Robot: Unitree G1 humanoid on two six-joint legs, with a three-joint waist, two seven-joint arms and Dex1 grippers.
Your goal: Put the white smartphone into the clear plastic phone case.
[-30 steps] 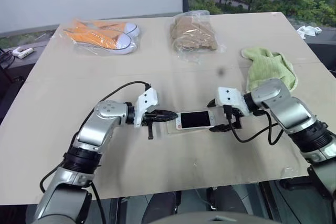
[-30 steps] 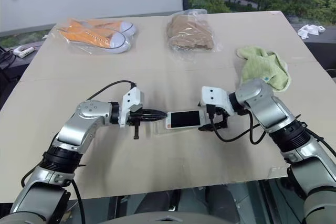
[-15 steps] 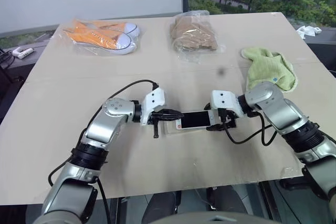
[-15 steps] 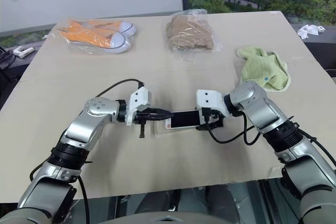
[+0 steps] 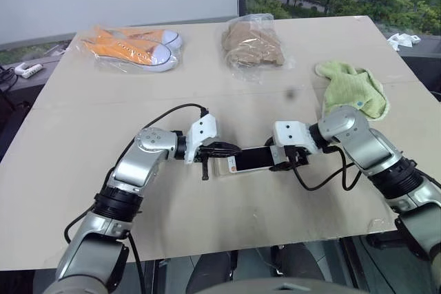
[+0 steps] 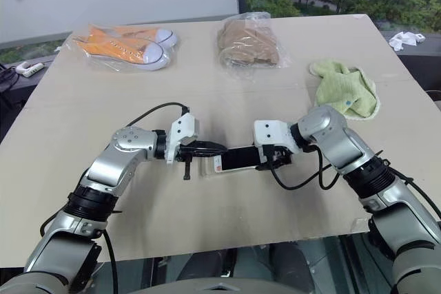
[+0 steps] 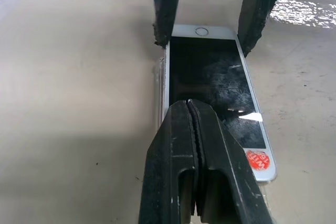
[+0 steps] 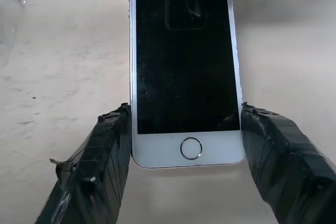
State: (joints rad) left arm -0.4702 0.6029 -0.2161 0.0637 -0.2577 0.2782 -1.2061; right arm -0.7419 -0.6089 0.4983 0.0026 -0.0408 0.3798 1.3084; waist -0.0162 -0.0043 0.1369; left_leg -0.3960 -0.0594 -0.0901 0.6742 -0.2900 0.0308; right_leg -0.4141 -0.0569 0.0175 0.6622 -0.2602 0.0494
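We are holding the white smartphone (image 8: 186, 72).
Our right pincer (image 8: 186, 153) is squeezing its home-button end; our left pincer (image 7: 195, 145), closed, is pressing at nine o'clock.

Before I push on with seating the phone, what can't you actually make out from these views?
- Clear plastic phone case: only a thin edge beside the white smartphone and a strip past its left end show; the phone covers most of the rest, so seating is unclear.
- Phone's far end, right wrist view: cut off by the frame edge.
- Red sticker text, left wrist view: too small.
- Case under the left gripper: hidden.

We see the white smartphone (image 8: 185, 77) screen-up between our right gripper's (image 8: 185, 153) fingers, its far end over the clear plastic phone case (image 7: 158, 85), beneath our left gripper (image 7: 195, 129).
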